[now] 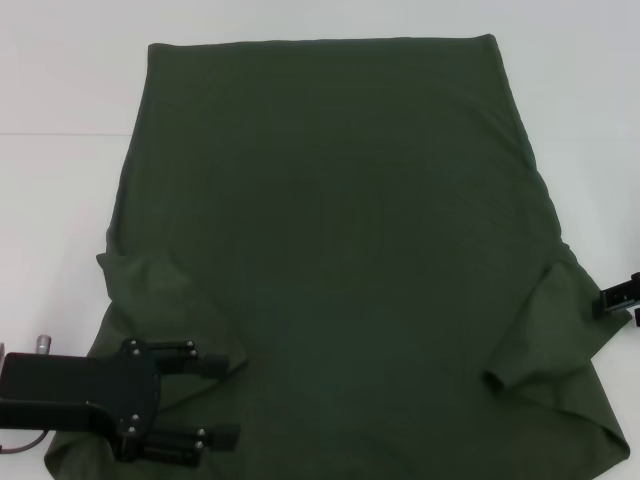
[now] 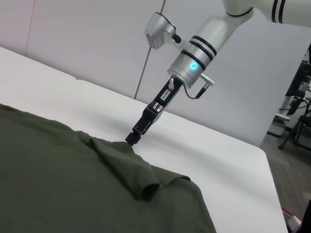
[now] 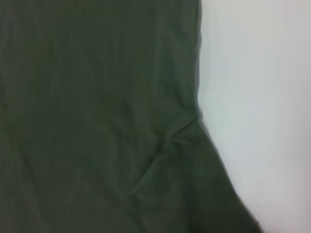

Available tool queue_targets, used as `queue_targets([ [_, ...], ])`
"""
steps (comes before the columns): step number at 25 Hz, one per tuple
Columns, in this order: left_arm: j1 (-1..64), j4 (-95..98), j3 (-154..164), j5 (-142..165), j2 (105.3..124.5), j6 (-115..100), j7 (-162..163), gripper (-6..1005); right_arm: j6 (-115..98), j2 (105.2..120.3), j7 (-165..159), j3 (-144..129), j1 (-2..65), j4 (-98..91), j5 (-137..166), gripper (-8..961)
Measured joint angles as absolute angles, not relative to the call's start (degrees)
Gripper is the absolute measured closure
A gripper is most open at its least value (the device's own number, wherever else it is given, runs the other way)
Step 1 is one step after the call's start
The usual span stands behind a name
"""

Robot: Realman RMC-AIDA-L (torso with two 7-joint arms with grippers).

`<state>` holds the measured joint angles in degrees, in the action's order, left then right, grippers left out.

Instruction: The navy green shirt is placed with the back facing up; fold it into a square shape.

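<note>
— Where is the shirt?

— The shirt [image 1: 340, 230] lies spread flat on the white table [image 1: 60, 200], covering most of it. Its straight hem is at the far end and the two short sleeves are at the near end, towards the robot. The cloth is plain dark olive with no print.

— And the left gripper?

— The left gripper [image 1: 225, 400] is over the shirt's near left corner, above the left sleeve. Its two black fingers [image 1: 215, 362] point in towards the middle of the shirt and stand wide apart, with nothing between them. I cannot tell whether the lower finger touches the cloth.

— The right one?

— The right gripper [image 1: 622, 298] is at the shirt's right edge, beside the right sleeve; in the head view only a small black part of it shows at the picture's border. In the left wrist view the right gripper [image 2: 132, 140] comes down at a slant from its white arm [image 2: 204, 43], and its tip is at the edge of the shirt [image 2: 73, 184] where the cloth rises in a small peak. Whether the tip has pinched the cloth I cannot tell.

— Anything about the sleeve there?

— The right sleeve [image 1: 545, 350] is rumpled, with its cuff curled into a fold. The right wrist view shows the shirt [image 3: 97, 116] edge against the table [image 3: 262, 97], with a crease near that edge.
</note>
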<state>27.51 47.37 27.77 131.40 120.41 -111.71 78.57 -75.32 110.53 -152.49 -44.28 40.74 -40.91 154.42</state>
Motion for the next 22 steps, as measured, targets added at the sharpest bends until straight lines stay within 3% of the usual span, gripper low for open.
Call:
queue_targets([
  [15,27.33,47.29,27.77,131.39,120.4,-111.65,78.57,158,-75.87,111.3,-151.75,-44.3,42.21,-40.46,153.92,251],
  [22,27.27,47.28,27.77,131.4,120.41,-111.61,78.58,158,-75.91,110.77,-151.7,-44.3,42.13,-40.38,154.24,251],
])
